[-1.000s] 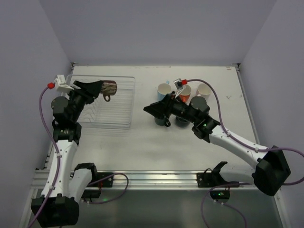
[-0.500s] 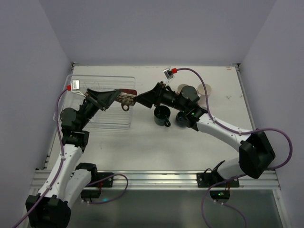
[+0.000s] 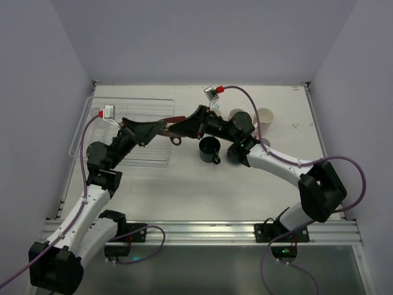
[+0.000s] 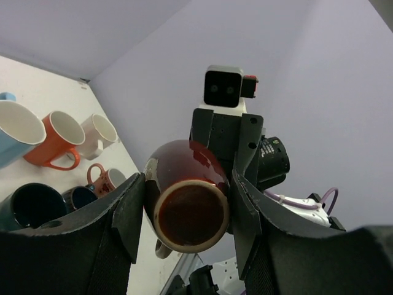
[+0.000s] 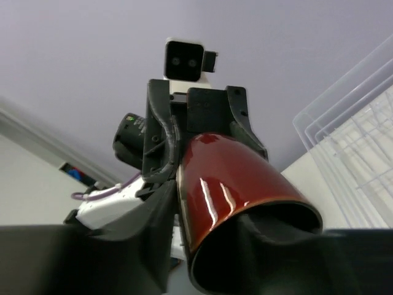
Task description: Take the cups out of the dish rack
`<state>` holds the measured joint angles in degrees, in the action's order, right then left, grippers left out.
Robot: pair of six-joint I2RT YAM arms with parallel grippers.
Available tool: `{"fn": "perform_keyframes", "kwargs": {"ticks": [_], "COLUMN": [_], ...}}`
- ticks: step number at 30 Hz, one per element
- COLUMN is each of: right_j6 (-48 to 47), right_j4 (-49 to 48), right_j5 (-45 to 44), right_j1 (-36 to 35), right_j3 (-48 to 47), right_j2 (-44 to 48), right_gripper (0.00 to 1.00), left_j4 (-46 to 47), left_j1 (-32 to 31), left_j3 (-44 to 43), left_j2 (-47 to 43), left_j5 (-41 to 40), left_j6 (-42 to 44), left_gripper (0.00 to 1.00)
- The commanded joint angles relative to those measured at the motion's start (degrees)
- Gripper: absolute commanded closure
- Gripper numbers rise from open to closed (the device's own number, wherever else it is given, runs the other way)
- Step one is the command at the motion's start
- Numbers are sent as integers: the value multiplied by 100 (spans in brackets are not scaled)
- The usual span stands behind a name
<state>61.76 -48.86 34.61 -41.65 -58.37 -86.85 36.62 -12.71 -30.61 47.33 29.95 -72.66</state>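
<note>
1. The left gripper (image 3: 161,129) is about half open. Its fingers (image 4: 132,215) press on both sides of the brown mug (image 3: 174,121), whose base faces the left wrist camera.
2. The mug lies on its side in the air over the right edge of the rack (image 3: 153,147), with its handle hanging down.
3. The right gripper (image 3: 182,128) meets the mug from the opposite side, and its fingers (image 5: 161,209) straddle the wall at the mouth end, one inside and one outside. One finger lies against the mug's wall, but whether the pair is clamping cannot be told.
4. The other cups sit on the table (image 3: 184,184) right of the rack: light blue (image 4: 12,138), orange (image 4: 55,138), white (image 4: 101,132), pink (image 4: 104,178) and two navy (image 4: 31,206).
</note>
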Motion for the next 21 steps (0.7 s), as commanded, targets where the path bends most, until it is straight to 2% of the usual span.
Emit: {"fn": "perform_keyframes", "kwargs": {"ticks": [1,2,4,5,7,8,9,11,12,13,15,16,17,21], "right_j6": [565,600,505,330,48,-136,-607,-1354,-1672,-1971,-2850,-3114,-3509,-4004], "right_j4": [-1168,-1213,-1126,-1047,-454,-127,277,1603,2730,3333,4345,5298,5734,7317], "right_j5": [125,99,20,-102,-174,-217,-235,-331,-393,-489,-946,-1147,-1402,-2885], "right_j1": [-27,-19,-19,-19,-19,-19,-19,-19,-36,-62,-150,-307,-387,-992], "right_j3": [-123,-87,88,167,334,352,353,361,274,221,151,89,54,62], "right_j2": [-122,-113,53,150,510,633,765,1169,1301,1502,1705,1785,1864,1812], "right_gripper": [73,79,94,97,100,100,100,100,100,100,100,100,100,100], "left_j4": [460,443,31,-197,-1259,-1628,-2319,-2938,-3490,-3730,-4554,-4750,-4917,-5603], "left_j1": [-135,-135,-135,-135,-135,-135,-135,-135,-135,-135,-135,-135,-135,-135], "left_j3": [-24,-41,-225,-330,-883,-1068,-1444,-1780,-2086,-2229,-2544,-2625,-2660,-2486], "left_j2": [-40,-66,-110,-154,-172,-189,-207,-216,-207,-189,-163,-163,-172,-338], "left_j5": [-77,-95,-200,-235,-480,-595,-770,-1324,-1517,-1919,-2325,-2693,-2862,-3819], "left_j6": [-134,-38,163,556,1067,1618,1902,2693,2940,3438,3889,4318,4522,5174], "left_gripper": [90,74,54,35,23,15,12,8,7,6,5,4,4,3]}}
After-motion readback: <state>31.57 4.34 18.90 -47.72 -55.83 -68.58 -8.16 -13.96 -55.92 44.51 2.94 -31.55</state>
